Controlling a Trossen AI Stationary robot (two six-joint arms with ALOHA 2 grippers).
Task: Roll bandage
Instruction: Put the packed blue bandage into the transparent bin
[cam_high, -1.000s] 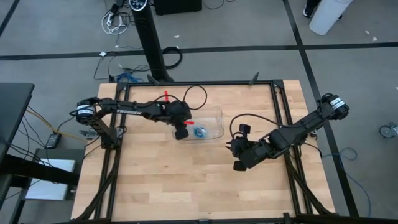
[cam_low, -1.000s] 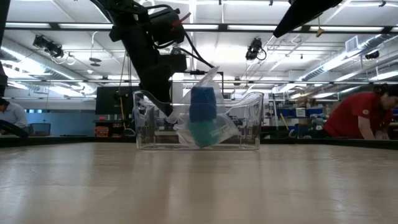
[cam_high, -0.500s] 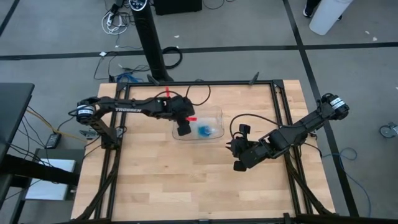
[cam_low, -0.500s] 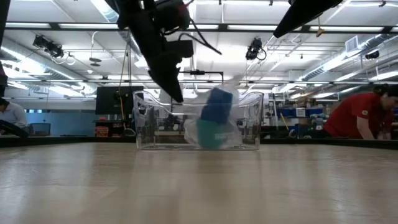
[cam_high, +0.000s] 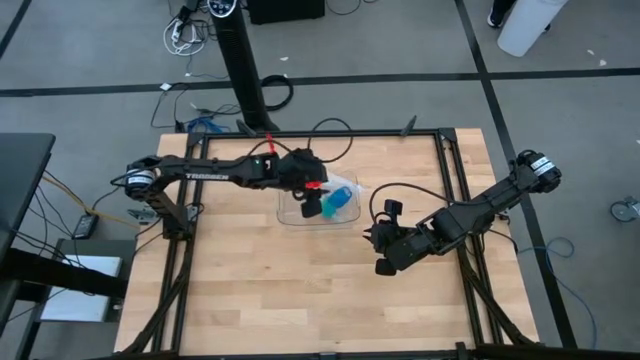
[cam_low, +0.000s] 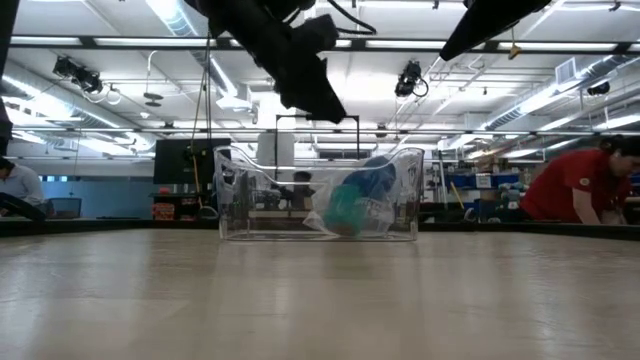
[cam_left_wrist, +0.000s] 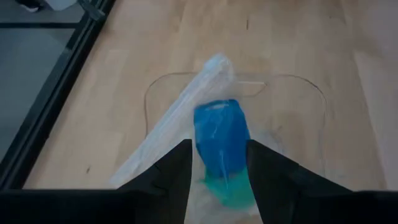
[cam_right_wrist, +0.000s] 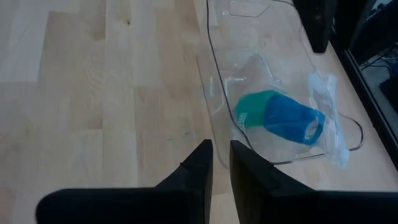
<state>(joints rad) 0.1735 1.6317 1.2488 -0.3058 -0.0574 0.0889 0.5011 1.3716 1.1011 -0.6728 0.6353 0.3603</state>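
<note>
The bandage is a compact blue roll lying on its side inside a clear plastic bag, with a teal block at one end. Bag and roll rest on the floor of the clear tray at the table's middle. My left gripper hangs open above the tray. In the left wrist view its fingers stand on either side of the roll, well above it and clear of it. My right gripper waits to the tray's right, open only by a narrow gap, with nothing between its fingers.
Black frame rails run along the table's sides and far edge. Bare wood lies in front of the tray toward the near edge. In the low view a person stands in the room beyond the table at the right.
My left gripper has let go of the bandage, risen above the tray rim and drifted toward the table's right. The roll, which stood upright and poked above the rim, has tipped over and now lies on its side in the tray.
</note>
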